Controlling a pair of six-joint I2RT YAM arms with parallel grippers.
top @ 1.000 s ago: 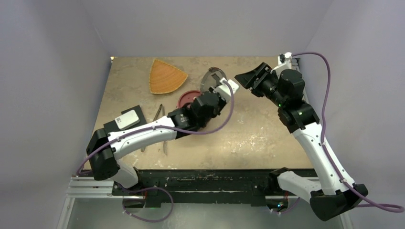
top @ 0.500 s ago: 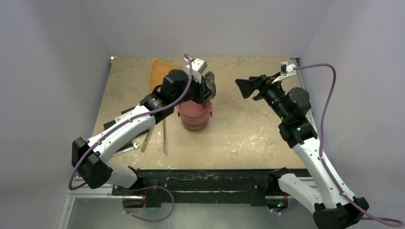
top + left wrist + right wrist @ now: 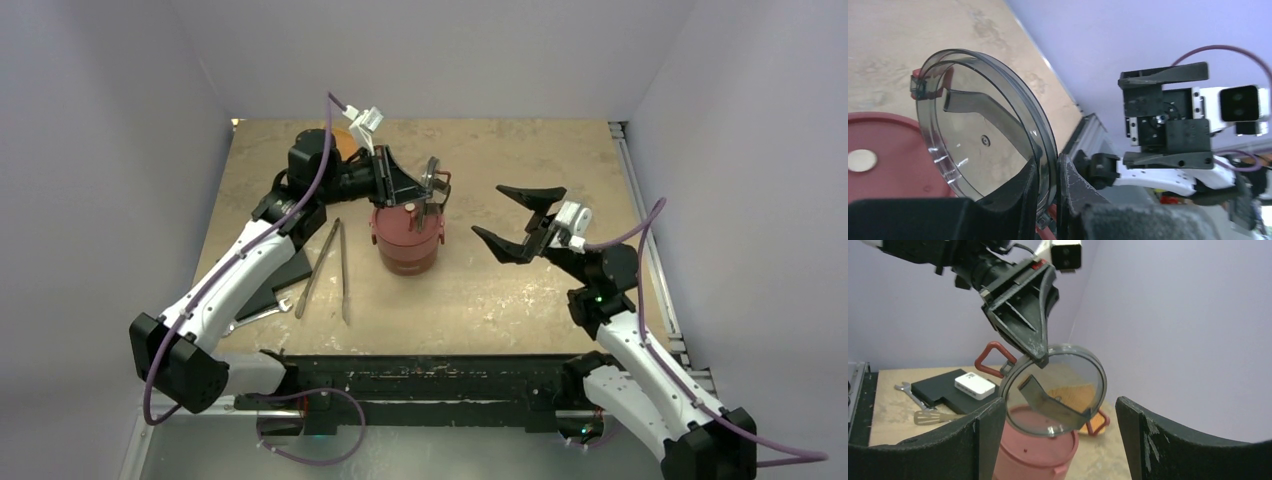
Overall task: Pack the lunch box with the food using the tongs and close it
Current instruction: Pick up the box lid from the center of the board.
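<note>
Since half a second ago the left arm has pulled its elbow back toward the far left and turned its wrist. Meanwhile the right arm has stayed raised and drawn in toward the lunch box (image 3: 407, 243). The left arm now reaches in a long line from its base, past the left of the lunch box, with the forearm level and the wrist pointing right. The left gripper (image 3: 428, 186) sits just above the lunch box's top. Its jaws are almost closed and pinch the rim of the smoky clear top lid (image 3: 983, 145), which stands on edge, tilted, over the far right part of the box and not seated on it.

Right of the lunch box and apart from it, the right arm is held high with its wrist aimed left at the box. The right gripper (image 3: 487, 210) has its jaws spread wide with nothing between them, and the lid shows between the two fingers in the right wrist view.

The lunch box stands upright as a stacked tier, with a flat dark-red disc covering its top. Just left of it the tongs (image 3: 343, 275) lie flat on the table, untouched. Farther left of the box lie a black pad (image 3: 943, 387) carrying a small white box (image 3: 975, 386) and a wrench (image 3: 262, 316).
</note>
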